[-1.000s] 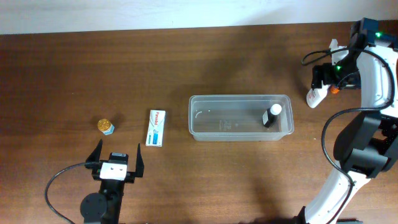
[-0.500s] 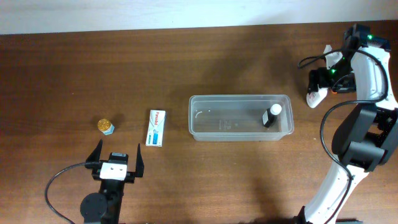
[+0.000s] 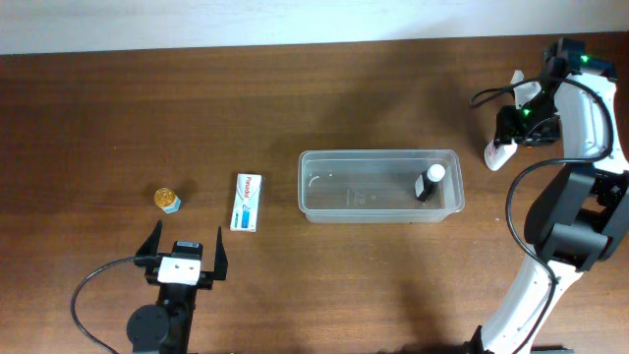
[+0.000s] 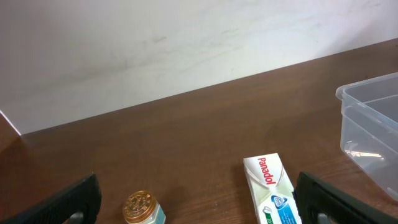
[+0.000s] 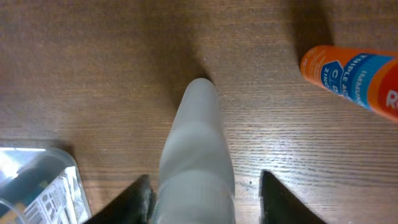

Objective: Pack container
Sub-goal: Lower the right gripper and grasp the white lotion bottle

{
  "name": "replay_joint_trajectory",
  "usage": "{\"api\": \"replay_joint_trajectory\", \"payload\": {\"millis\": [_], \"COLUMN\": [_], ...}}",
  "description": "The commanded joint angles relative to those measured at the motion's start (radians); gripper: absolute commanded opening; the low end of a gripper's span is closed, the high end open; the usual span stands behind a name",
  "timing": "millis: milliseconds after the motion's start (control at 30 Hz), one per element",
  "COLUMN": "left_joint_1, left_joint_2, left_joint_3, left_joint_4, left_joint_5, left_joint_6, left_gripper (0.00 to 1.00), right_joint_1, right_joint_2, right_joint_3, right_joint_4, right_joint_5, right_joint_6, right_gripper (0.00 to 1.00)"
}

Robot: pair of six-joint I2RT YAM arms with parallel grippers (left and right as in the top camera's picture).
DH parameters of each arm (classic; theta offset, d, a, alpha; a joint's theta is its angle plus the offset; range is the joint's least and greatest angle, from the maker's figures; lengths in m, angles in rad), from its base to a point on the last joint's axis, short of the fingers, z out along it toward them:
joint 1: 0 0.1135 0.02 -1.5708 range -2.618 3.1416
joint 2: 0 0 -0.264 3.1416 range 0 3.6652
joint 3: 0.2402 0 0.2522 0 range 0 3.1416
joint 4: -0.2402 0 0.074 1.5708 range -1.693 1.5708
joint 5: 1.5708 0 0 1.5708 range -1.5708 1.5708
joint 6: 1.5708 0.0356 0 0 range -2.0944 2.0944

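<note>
The clear container [image 3: 378,154] sits at mid-table with a small dark, white-capped bottle [image 3: 429,182] standing in its right end. My right gripper [image 3: 507,138] is down over a white bottle [image 3: 497,152] standing on the table to the container's right. In the right wrist view the white bottle [image 5: 196,155] stands between the fingers of that gripper [image 5: 205,196]. The left finger touches it and a gap shows at the right finger. My left gripper [image 3: 187,241] rests open near the front edge, nothing between its fingers [image 4: 74,200].
A white Panadol box [image 3: 247,202] and a small gold-capped jar [image 3: 167,200] lie left of the container, just ahead of the left gripper. An orange tube [image 5: 354,79] lies close beside the white bottle. The container's corner [image 5: 37,180] shows at the right wrist view's lower left.
The right gripper lowered slightly over the white bottle, and its jaws have narrowed around it. The left arm has not moved.
</note>
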Motion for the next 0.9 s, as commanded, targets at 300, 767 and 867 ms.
{"api": "replay_joint_trajectory", "payload": {"millis": [300, 767, 867], "left_joint_1": [0.004, 0.004, 0.004], "left_joint_2": [-0.009, -0.009, -0.009], "left_joint_3": [-0.006, -0.006, -0.006], "left_joint_4": [-0.001, -0.001, -0.001], "left_joint_5": [-0.008, -0.008, -0.008], "left_joint_6": [0.015, 0.015, 0.015], "left_gripper": [0.99, 0.99, 0.99], "right_joint_1": [0.003, 0.003, 0.003], "right_joint_2": [0.012, 0.010, 0.000], "right_joint_3": [-0.008, -0.007, 0.003], "right_joint_4": [0.010, 0.017, -0.001], "right_joint_5": [-0.049, -0.067, -0.067], "right_joint_6": [-0.003, 0.024, 0.028], "right_gripper": [0.34, 0.19, 0.19]}}
